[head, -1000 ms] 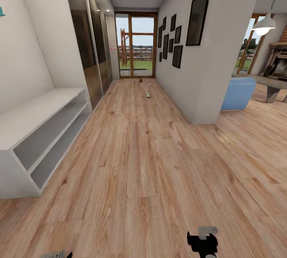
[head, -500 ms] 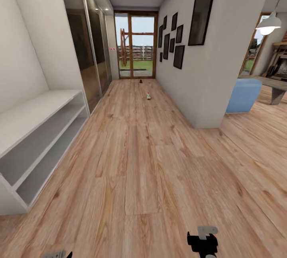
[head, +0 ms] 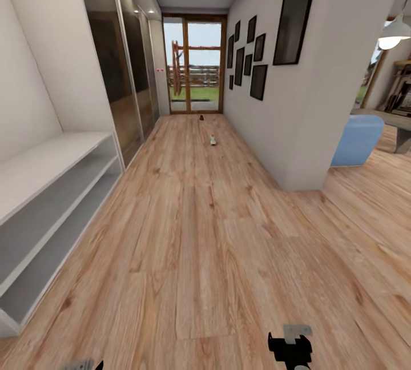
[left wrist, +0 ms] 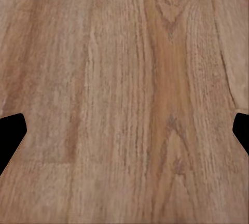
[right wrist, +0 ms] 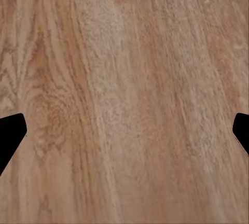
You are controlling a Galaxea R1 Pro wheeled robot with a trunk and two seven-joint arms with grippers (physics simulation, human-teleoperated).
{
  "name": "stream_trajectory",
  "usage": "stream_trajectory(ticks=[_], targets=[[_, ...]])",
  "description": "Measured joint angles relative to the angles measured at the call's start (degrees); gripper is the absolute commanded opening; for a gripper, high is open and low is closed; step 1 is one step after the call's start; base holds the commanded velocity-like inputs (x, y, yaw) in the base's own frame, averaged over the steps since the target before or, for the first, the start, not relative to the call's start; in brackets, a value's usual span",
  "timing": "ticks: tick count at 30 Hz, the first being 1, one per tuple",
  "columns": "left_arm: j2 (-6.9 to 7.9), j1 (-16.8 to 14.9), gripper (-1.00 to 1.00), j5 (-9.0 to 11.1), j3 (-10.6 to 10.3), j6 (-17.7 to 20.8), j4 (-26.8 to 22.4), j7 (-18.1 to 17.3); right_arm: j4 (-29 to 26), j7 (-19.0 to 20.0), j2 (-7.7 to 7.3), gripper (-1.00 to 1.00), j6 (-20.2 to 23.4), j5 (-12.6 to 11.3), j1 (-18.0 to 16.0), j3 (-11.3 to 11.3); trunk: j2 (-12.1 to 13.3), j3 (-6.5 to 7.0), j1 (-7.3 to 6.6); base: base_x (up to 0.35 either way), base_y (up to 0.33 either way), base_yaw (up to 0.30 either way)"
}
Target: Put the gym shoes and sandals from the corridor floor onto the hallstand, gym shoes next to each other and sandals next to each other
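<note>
Footwear lies far down the corridor: a small white gym shoe with a red-orange patch [head: 212,139] sits alone on the light brown wood-plank corridor floor [head: 205,233], and a darker speck that may be a brown sandal [head: 201,117] rests near the wooden-framed glass door [head: 194,64]; the other shoes I cannot make out. The pale grey shelf unit with a wide bench top and two low open shelves [head: 45,210] stands against the wall on the robot's left, well apart from both items and nothing rests on it. The left gripper [left wrist: 124,130] and the right gripper [right wrist: 124,130] both hang over bare planks, fingers spread wide, carrying nothing. The likeliest trouble is distance: the items are too small here to judge their heading, so a hasty approach could overrun or nudge them. The white wall corner [head: 297,130] on the right narrows the passage and could catch the base or an arm. Mixing up pairs on the rack is a later risk.
</note>
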Motion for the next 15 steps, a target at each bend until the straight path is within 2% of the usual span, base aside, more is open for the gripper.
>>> stream_trajectory(ticks=[15], targets=[[0.00,0.0,1.00,0.0,0.0,0.0,0.0,0.0,0.0,0.0,0.00,1.00,0.0,0.0,0.0,0.0,0.0,0.00,0.00,0.340,0.000,0.000]])
